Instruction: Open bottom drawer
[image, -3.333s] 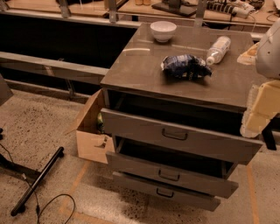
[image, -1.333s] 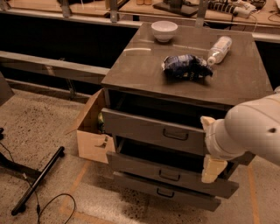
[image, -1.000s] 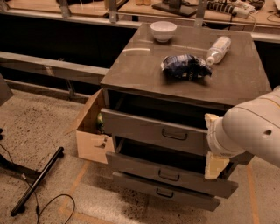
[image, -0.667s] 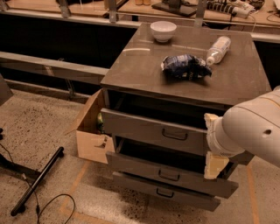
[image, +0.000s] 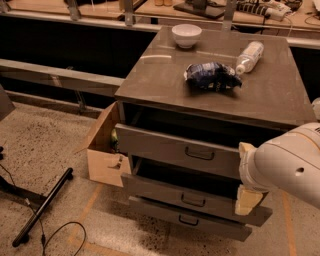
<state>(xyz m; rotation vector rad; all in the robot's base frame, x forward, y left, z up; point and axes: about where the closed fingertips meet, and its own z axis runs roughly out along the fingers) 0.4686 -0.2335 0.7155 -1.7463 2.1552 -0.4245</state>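
Observation:
The grey cabinet (image: 165, 80) has three drawers, all standing a little way out. The bottom drawer (image: 150, 209) is the lowest and shallowest, with a small dark bracket handle (image: 188, 220). The middle drawer (image: 165, 189) and the tall top drawer (image: 160, 147) are above it. My gripper (image: 247, 199), cream-coloured at the end of the white arm (image: 290, 167), hangs in front of the right end of the middle drawer. It is above and to the right of the bottom drawer's handle, apart from it.
On the cabinet top are a white bowl (image: 186, 35), a lying plastic bottle (image: 249, 56) and a dark blue snack bag (image: 212, 76). An open cardboard box (image: 102, 157) stands against the cabinet's left side. A black stand leg (image: 42, 207) and cables lie on the floor at left.
The arm came down from the upper right to the drawers' right end. Over the last second it has moved a little lower. The drawers have not moved.

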